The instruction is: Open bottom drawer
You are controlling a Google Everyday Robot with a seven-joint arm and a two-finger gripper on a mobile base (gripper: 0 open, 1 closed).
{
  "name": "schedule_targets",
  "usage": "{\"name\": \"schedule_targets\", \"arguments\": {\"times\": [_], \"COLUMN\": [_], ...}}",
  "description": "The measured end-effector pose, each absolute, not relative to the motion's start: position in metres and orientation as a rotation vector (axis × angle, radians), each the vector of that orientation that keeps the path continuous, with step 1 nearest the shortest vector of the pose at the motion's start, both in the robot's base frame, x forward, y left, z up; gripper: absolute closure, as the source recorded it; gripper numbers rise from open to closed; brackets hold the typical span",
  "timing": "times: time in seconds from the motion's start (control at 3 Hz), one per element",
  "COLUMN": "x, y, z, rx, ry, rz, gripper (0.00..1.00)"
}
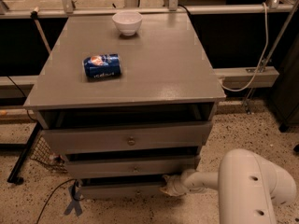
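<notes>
The narrow grey wooden bottom drawer [119, 189] is found lowest, just under the grey middle drawer [131, 166]. The claw [167, 188] of the white arm [205, 180] is held at the right end of its front; whether it is wide or narrow cannot be told. A blue can [102, 66] lying on its side and a white bowl [127, 22] are carried on the grey worktop [163, 69]

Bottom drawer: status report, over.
Gripper at right end of bottom drawer, near floor. Drawer barely out, if at all. Can and bowl on cabinet top, not in the way.
</notes>
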State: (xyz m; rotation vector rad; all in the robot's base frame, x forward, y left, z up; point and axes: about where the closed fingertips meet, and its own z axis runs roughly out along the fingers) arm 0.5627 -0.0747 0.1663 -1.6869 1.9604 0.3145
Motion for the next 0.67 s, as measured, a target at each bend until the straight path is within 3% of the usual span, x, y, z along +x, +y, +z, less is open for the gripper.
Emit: {"name": "schedule_targets", "arguments": {"times": [0.33, 0.67], "x": [0.5626, 0.5626], "y": [-0.0746, -0.0745], "z": [0.1683, 0.1683], "rx": [-1.687, -1.687], "ry": [1.960, 1.960], "rz": [0.315, 0.315], "gripper": [1.00, 1.00]}}
